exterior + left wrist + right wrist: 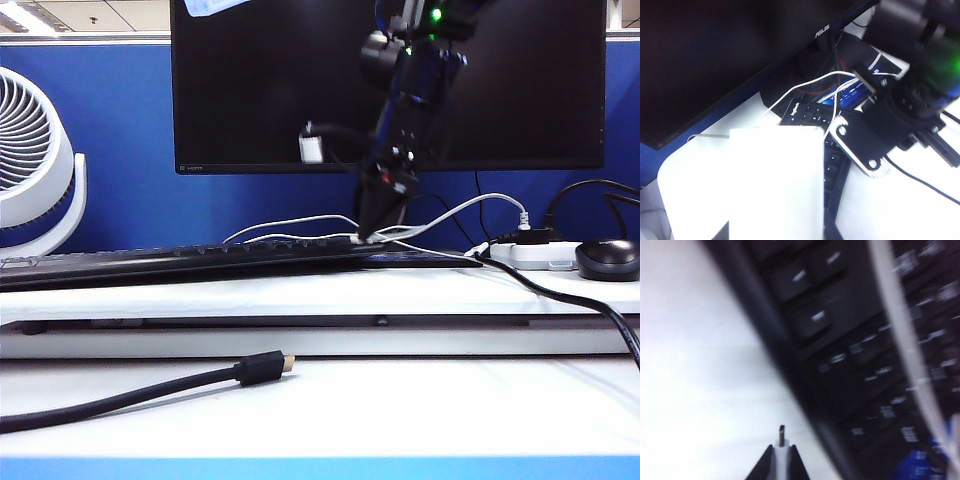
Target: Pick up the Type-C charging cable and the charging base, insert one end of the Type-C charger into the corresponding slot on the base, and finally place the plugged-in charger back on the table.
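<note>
The charging base (775, 180) is a glossy white block that fills the near part of the left wrist view, hanging above the table and keyboard. My left gripper is shut on it, and the bright block hides its fingers. My right gripper (782, 449) is shut on the slim white connector (782, 437) of the Type-C charging cable, whose silver tip sticks out past the fingertips. In the exterior view the right gripper (368, 234) points down at the keyboard's far edge. The cable's white cord (290, 220) loops over the keyboard behind it. The cord (810, 84) also shows in the left wrist view.
A black keyboard (180, 262) lies on the raised white shelf (300, 296) in front of a large dark monitor (250, 90). At right are a white power strip (540, 256) and a black mouse (608, 258). A thick black cable with a gold plug (262, 368) lies on the front table. A white fan (30, 170) stands at left.
</note>
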Controlling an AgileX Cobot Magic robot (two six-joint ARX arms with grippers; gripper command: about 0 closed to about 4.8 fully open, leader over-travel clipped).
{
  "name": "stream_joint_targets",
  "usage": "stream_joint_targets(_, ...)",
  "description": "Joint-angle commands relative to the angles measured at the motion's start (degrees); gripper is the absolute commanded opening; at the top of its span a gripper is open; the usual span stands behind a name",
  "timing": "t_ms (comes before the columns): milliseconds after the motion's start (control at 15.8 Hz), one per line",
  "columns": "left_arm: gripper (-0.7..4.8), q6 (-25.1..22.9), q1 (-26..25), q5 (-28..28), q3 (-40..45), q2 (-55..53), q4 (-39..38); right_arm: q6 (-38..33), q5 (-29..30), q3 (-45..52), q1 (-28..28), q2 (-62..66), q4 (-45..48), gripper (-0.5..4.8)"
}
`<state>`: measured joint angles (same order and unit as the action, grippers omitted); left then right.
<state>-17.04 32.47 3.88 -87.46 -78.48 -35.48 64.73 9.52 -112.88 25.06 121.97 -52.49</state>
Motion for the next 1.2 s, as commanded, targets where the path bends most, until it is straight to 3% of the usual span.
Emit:
stream_joint_targets(63, 0.84, 0.1, 0.1, 0.0, -0.4, 0.4, 1.2, -0.2, -0.9, -2.2, 0.1, -1.1, 0.5, 0.28)
stream_joint_targets(190, 0.84, 0.1, 0.1, 0.0, -0.3, 0.4, 1.1, -0.4, -2.0, -2.5, 0.1, -3.1, 0.3, 0.03)
stream_joint_targets(697, 0.84, -0.1, 0.1, 0.0, -0.3, 0.4, 0.9, -0.5, -12.5, -2.5, 0.1, -13.6, 2.8, 0.03)
stream_joint_targets(1203, 0.84, -0.1, 0.1, -0.1, -0.3, 0.4, 1.3, -0.6, -11.2, -2.5, 0.2, -18.5, 3.5, 0.03)
